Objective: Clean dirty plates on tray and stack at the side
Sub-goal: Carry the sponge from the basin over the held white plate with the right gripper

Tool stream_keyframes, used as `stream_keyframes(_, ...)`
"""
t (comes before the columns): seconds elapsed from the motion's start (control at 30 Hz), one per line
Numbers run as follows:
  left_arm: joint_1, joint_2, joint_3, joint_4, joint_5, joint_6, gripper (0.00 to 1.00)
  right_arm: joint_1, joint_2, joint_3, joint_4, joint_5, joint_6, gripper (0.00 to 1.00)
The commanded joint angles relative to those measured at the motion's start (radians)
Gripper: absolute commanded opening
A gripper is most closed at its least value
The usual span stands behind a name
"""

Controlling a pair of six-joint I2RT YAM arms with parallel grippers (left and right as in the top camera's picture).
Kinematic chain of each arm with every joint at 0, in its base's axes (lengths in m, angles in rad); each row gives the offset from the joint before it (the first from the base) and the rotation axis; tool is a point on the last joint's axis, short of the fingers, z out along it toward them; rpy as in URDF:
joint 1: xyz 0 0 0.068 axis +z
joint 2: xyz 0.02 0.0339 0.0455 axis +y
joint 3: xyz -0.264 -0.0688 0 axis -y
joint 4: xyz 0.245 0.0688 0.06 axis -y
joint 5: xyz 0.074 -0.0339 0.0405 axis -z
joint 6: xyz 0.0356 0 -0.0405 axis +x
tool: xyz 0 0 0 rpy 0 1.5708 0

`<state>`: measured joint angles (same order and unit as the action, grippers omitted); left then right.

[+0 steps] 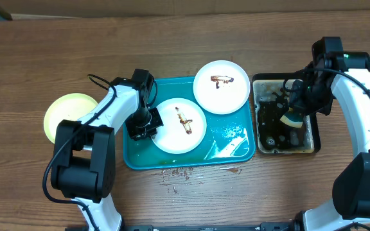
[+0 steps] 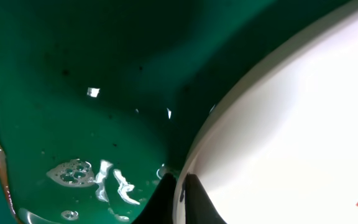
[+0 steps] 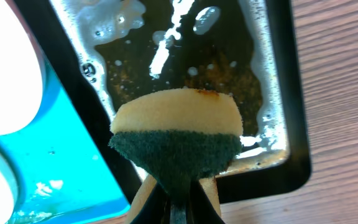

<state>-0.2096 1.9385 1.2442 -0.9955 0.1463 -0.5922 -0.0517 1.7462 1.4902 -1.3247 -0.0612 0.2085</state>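
Observation:
The teal tray [image 1: 231, 146] holds two white plates. The nearer plate [image 1: 188, 138] has a brown-orange smear, and my left gripper [image 1: 148, 125] is shut on its left rim. In the left wrist view the black fingertips [image 2: 166, 202] pinch the plate's edge [image 2: 291, 137] above the wet tray floor [image 2: 73, 74]. The farther white plate [image 1: 221, 90], also smeared, lies over the tray's back right rim. A pale yellow-green plate [image 1: 66, 115] lies on the table left of the tray. My right gripper [image 3: 179, 202] is shut on a yellow and green sponge [image 3: 178, 134] above the basin.
A black-rimmed basin [image 1: 315, 144] of dirty brown water stands right of the tray; its water lies under the sponge. Soapy puddles lie in the tray's front right corner. Brown drips [image 1: 178, 172] spot the wood in front of the tray.

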Motion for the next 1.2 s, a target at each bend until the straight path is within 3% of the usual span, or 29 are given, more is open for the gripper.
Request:
stream_keyframes(0.0,0.001,-0.003,-0.004,0.015,-0.026,0.013,0.04,0.015,-0.036,0.004,0.011,-0.119,-0.066,0.04)
stream_keyframes(0.17,0.0,-0.003,-0.004,0.035,-0.015,0.033,0.04,0.097,-0.036,0.004,0.042,-0.286,-0.163,0.04)
stream_keyframes(0.53,-0.001,-0.003,-0.005,0.04,-0.016,0.173,0.04,0.451,0.002,0.002,0.296,-0.269,-0.145,0.04)
stream_keyframes(0.7,0.0,-0.003,-0.005,0.04,-0.016,0.179,0.04,0.576,0.073,0.002,0.407,-0.178,-0.077,0.04)
stream_keyframes(1.17,-0.001,-0.003,-0.005,0.039,-0.015,0.178,0.04,0.678,0.254,0.002,0.653,-0.062,-0.133,0.04)
